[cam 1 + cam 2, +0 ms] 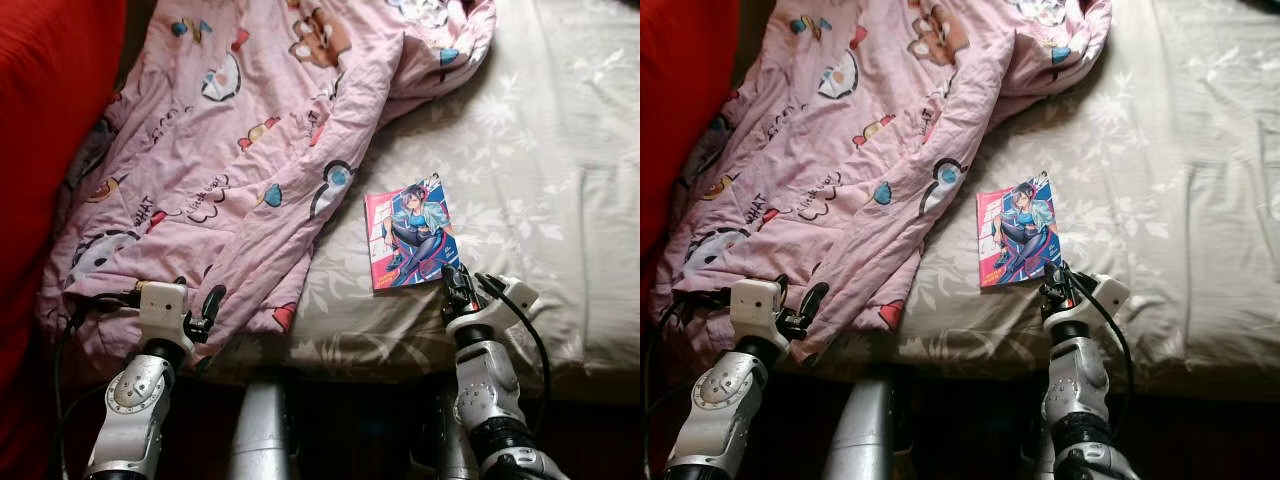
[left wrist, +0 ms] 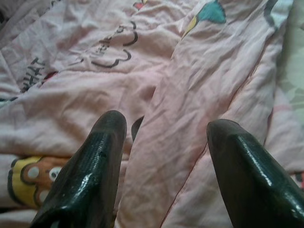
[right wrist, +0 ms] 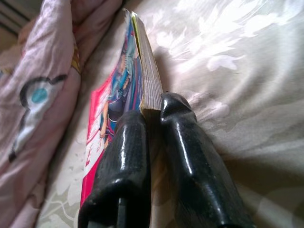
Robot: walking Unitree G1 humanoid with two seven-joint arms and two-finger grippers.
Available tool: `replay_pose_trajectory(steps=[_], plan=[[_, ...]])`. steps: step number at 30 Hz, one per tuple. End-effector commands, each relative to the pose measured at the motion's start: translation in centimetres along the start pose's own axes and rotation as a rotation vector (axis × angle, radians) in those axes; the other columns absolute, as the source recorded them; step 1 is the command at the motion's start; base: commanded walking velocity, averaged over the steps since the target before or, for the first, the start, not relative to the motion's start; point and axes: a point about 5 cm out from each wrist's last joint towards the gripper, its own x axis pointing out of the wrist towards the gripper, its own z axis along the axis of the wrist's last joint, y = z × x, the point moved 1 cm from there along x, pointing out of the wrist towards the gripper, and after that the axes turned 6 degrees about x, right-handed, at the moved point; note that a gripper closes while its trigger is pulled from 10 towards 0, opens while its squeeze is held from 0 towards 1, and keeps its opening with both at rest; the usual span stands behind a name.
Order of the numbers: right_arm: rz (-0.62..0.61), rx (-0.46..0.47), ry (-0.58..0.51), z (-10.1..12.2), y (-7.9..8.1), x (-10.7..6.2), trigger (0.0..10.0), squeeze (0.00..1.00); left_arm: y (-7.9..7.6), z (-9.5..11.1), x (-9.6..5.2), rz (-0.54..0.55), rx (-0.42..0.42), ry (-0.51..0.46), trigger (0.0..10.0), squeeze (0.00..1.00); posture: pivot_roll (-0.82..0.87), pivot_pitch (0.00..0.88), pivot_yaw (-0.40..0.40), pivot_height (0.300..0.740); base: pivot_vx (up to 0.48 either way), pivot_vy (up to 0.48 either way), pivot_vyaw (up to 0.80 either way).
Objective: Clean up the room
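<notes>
Pink blanket [image 1: 230,150] printed "WHAT"

From the head you look down on the bed [image 1: 560,150], both eyes sharing the book [image 1: 412,233] and pink quilt [image 1: 230,150]. Your left wrist camera sits close over the quilt (fingers in front); the right wrist looks along the book's edge, very near.

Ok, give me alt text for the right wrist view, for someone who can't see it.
The right gripper is shut on the near corner of a comic book, which is tilted up off a floral bedsheet. A pink blanket is bunched beside the book.
</notes>
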Motion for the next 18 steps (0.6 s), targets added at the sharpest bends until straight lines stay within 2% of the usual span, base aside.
replay_pose_trajectory(steps=[1,3,5,6,7,8,14,18], plan=[[-0.034,0.028,-0.094,1.7,-0.5,-0.5,0.0,0.0,0.3,-1.2,-0.6,0.014,0.008,0.038,10.0,0.0,0.05,0.142,0.074,0.592,0.0,0.0,0.0],[-0.06,0.042,-0.109,1.8,-0.9,-0.9,0.0,0.0,0.3,-1.3,-0.6,0.015,0.008,0.038,10.0,0.0,0.04,0.14,0.071,0.592,0.0,0.0,0.0],[-0.215,0.145,-0.168,1.8,-3.0,-2.7,0.0,0.0,0.3,-1.4,-0.5,0.017,0.008,0.036,10.0,0.0,0.03,0.141,0.067,0.592,0.0,0.0,0.0],[-0.215,0.145,-0.168,1.8,-3.0,-2.7,0.0,0.0,0.3,-1.4,-0.5,0.017,0.008,0.036,10.0,0.0,0.03,0.141,0.067,0.592,0.0,0.0,0.0],[-0.324,0.223,-0.187,1.3,-4.4,-3.9,0.0,0.0,0.2,-1.5,-0.4,0.017,0.007,0.034,10.0,0.0,0.03,0.141,0.066,0.592,0.0,0.0,0.0],[-0.37,0.245,-0.177,0.9,-5.0,-4.4,0.0,0.0,0.1,-1.6,-0.4,0.016,0.006,0.034,10.0,0.0,0.03,0.141,0.065,0.592,0.0,0.0,0.0],[-0.498,0.358,-0.132,-0.4,-6.9,-5.6,0.0,0.0,-0.2,-1.8,-0.4,0.01,0.003,0.031,10.0,0.0,0.02,0.145,0.06,0.592,0.0,0.0,0.0],[-0.562,0.391,-0.079,-0.9,-8.2,-6.0,0.0,0.0,-0.4,-1.9,-0.6,0.011,0.0,0.029,10.0,0.0,0.03,0.148,0.052,0.592,0.0,0.0,0.0]])
